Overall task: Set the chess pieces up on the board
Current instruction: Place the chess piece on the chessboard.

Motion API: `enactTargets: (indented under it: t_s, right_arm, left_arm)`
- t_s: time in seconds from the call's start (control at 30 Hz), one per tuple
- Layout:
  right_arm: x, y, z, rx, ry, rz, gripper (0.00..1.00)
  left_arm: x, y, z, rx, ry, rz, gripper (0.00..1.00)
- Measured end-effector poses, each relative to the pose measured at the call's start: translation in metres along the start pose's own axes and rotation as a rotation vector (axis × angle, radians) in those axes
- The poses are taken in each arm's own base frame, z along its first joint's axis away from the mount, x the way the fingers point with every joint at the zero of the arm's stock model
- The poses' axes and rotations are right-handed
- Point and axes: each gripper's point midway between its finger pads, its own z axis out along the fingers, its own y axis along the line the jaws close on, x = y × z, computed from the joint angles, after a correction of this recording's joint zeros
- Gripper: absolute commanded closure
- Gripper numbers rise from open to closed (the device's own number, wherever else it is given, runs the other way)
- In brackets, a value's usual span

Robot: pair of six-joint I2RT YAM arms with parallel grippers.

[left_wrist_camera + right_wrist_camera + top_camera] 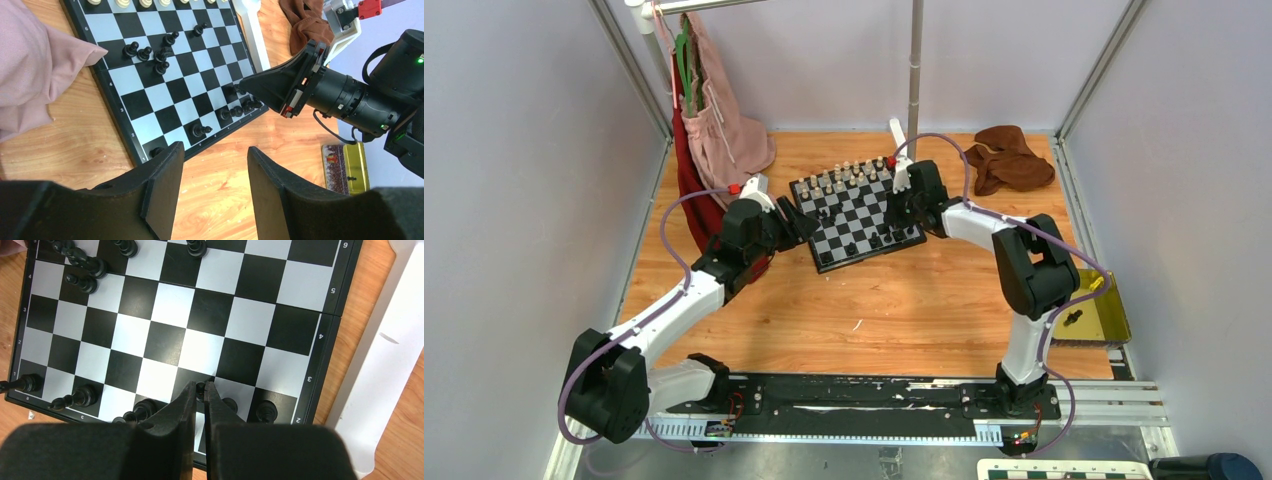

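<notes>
Right gripper (201, 391): almost closed, pinching a small black chess piece (201, 385), bottom centre of wrist view.
Left gripper (216, 170): wide apart, empty, beside board corner.
Chessboard (874, 252): centre of top view.

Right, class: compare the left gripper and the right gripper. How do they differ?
The left gripper is open with nothing between its fingers; the right gripper is closed on a black piece. The left hangs at the edge of the board; the right is over its squares. Both have black fingers.
</notes>
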Motion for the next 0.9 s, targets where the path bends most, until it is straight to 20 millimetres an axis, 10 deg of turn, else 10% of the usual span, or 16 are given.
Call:
enactTargets:
  t_s: [0.9]
  right_arm:
    - [-0.002,0.013,0.008,-0.024,0.007,-0.044,0.93]
  left_arm:
    - [0.001,0.001,0.002,-0.003,0.002,-0.004,0.42]
